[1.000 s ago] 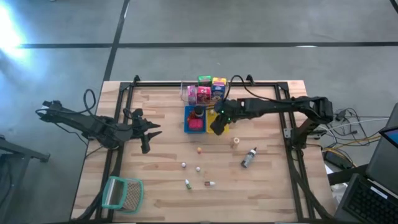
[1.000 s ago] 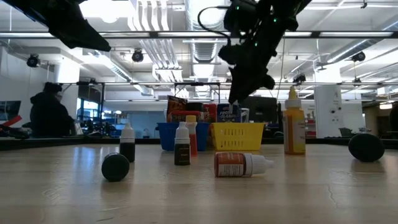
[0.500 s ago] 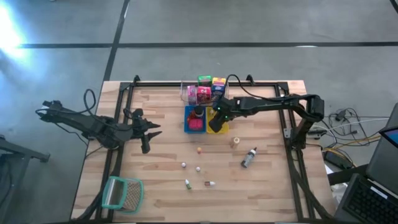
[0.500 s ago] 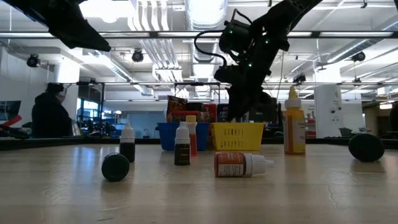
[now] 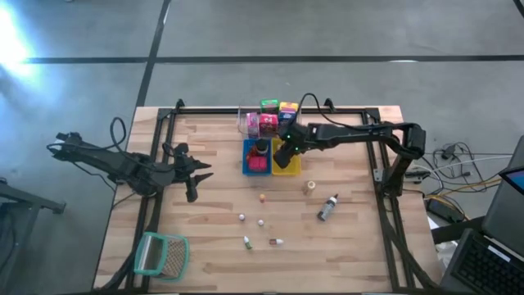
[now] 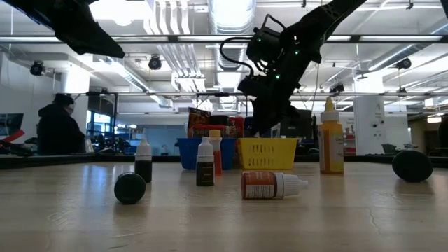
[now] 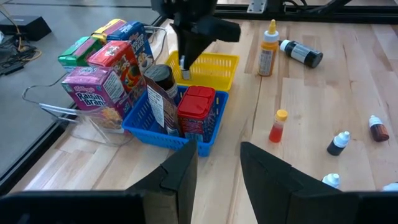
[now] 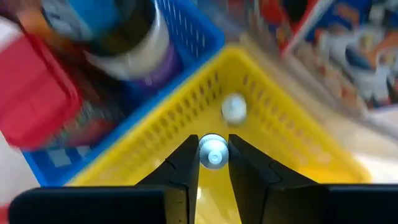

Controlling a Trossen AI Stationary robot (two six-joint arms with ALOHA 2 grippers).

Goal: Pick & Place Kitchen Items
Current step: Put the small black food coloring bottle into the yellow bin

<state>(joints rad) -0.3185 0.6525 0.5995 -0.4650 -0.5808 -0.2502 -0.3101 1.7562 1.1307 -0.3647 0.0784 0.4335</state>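
My right gripper [image 5: 282, 153] hangs over the yellow tray [image 5: 293, 169], shut on a small white-capped bottle [image 8: 213, 152] that shows end-on. Another small pale piece [image 8: 234, 109] lies on the yellow tray's floor. The blue tray [image 7: 149, 127] beside it holds a red can [image 7: 196, 111], a dark jar [image 7: 160, 78] and a packet. Several small bottles [image 5: 261, 222] stand or lie on the near half of the table. My left gripper [image 5: 196, 174] waits open above the table's left side. My right gripper pinches the small bottle between its two fingertips [image 8: 186, 163], just below its white cap [image 8: 213, 157]. The fingers slant down from the table's right side. The bottle is lifted clear above the yellow tray's floor [image 7: 185, 73].
A clear tub of cereal boxes [image 5: 266, 123] stands behind the trays at the far edge. A yellow bottle [image 7: 268, 48] and a dark bottle [image 5: 327, 208] are right of the trays. The teal-rimmed mesh basket [image 5: 161, 254] lies at the near left corner. A person [image 6: 56, 129] sits beyond the table.
My right gripper has gone down and a little toward the table's far left, from above the yellow tray's near edge to low over its inside, still shut on the small bottle.
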